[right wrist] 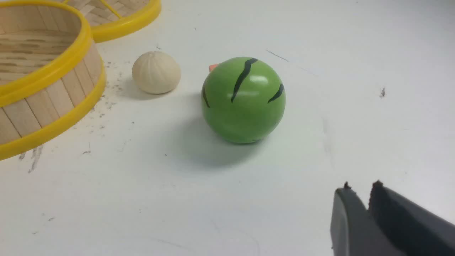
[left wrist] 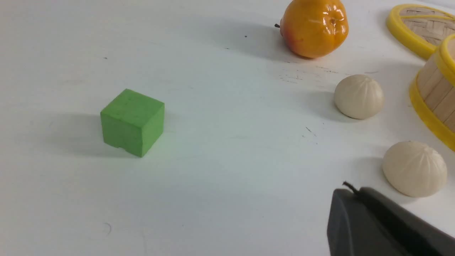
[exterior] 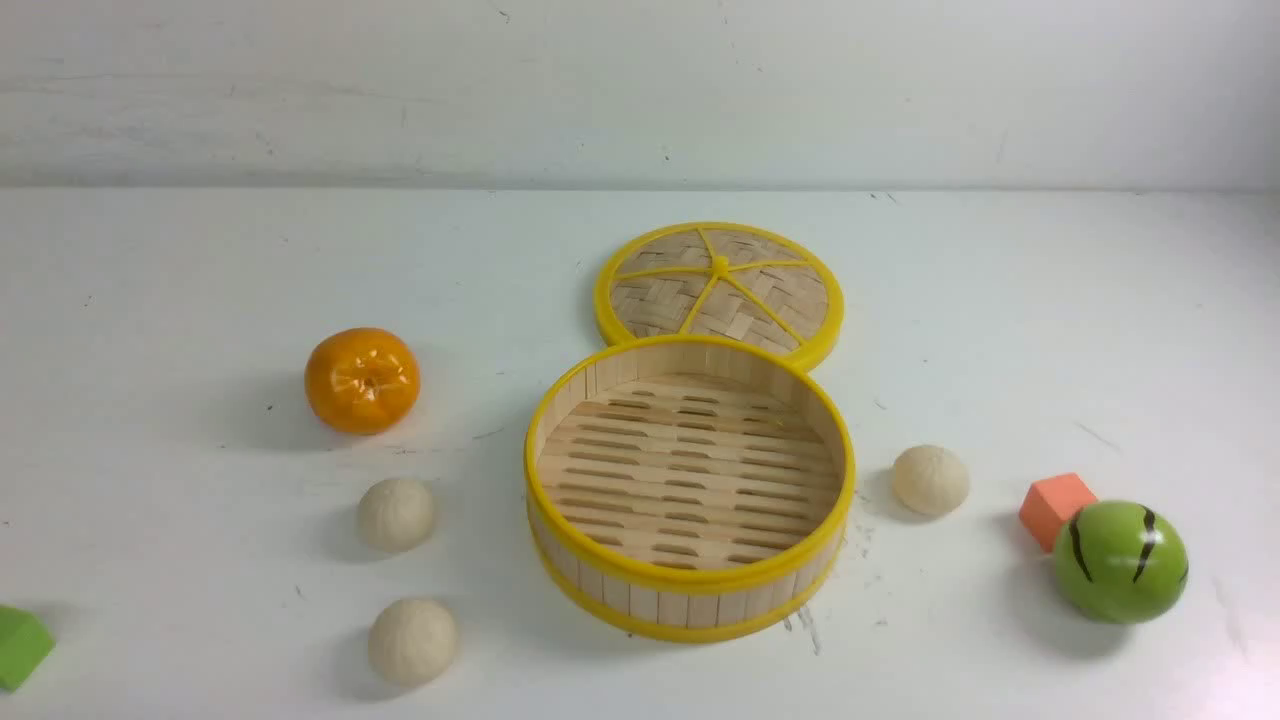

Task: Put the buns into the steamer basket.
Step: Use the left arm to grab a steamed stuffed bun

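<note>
Three cream-white buns lie on the white table around the empty steamer basket (exterior: 690, 578). Two lie to its left (exterior: 396, 513) (exterior: 412, 641) and one to its right (exterior: 930, 480). Neither gripper shows in the front view. In the left wrist view my left gripper (left wrist: 350, 190) is shut and empty, just short of the nearer bun (left wrist: 414, 169), with the other bun (left wrist: 359, 96) beyond it. In the right wrist view my right gripper (right wrist: 360, 188) has its tips a narrow gap apart with nothing between them. It hovers well back from the right-hand bun (right wrist: 156, 72).
The woven lid (exterior: 720, 285) lies flat behind the basket. An orange (exterior: 362, 380) sits at the left and a green block (exterior: 20, 645) at the near left edge. A green striped ball (exterior: 1120, 562) and an orange block (exterior: 1055, 505) stand between my right gripper and the right-hand bun.
</note>
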Controlling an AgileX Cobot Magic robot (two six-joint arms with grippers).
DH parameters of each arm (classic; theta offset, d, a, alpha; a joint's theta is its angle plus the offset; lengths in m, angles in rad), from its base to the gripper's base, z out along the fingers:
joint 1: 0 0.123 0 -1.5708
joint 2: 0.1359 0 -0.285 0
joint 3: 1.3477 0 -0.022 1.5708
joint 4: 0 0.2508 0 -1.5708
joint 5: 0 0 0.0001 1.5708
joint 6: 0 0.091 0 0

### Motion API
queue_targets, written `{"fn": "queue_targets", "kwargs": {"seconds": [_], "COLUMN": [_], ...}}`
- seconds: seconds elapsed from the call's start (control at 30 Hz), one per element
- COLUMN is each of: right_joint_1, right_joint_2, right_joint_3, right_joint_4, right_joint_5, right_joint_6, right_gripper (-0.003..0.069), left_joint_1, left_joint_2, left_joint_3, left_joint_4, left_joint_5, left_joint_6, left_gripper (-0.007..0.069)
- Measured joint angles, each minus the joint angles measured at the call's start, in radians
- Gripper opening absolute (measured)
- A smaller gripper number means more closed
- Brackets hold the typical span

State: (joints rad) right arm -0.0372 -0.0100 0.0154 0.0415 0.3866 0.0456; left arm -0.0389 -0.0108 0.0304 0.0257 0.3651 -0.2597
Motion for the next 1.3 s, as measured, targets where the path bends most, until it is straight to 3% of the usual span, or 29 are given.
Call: {"fn": "queue_targets", "kwargs": {"seconds": [0.6, 0.83, 0.97, 1.0, 1.1, 1.3], "right_joint_1": [0.0, 0.0, 0.0, 0.0, 0.0, 0.0], "right_joint_2": [0.0, 0.0, 0.0, 0.0, 0.0, 0.0], "right_joint_3": [0.0, 0.0, 0.0, 0.0, 0.0, 0.0], "right_joint_4": [0.0, 0.0, 0.0, 0.0, 0.0, 0.0], "right_joint_5": [0.0, 0.0, 0.0, 0.0, 0.0, 0.0], "right_joint_6": [0.001, 0.001, 0.001, 0.001, 0.001, 0.0], "right_gripper": [0.0107, 0.0116, 0.0119, 0.0119, 0.0119, 0.0127], "left_joint_1": [0.0, 0.0, 0.0, 0.0, 0.0, 0.0], "left_joint_2": [0.0, 0.0, 0.0, 0.0, 0.0, 0.0], "left_joint_3": [0.0, 0.0, 0.0, 0.0, 0.0, 0.0], "left_joint_4": [0.011, -0.06, -0.264, -0.413, -0.679, -0.838], "left_joint_5": [0.0, 0.0, -0.021, -0.044, -0.078, -0.105], "left_joint_6": [0.0, -0.006, -0.111, -0.201, -0.355, -0.412], "left_gripper": [0.0015, 0.0018, 0.002, 0.0021, 0.0022, 0.0031]}}
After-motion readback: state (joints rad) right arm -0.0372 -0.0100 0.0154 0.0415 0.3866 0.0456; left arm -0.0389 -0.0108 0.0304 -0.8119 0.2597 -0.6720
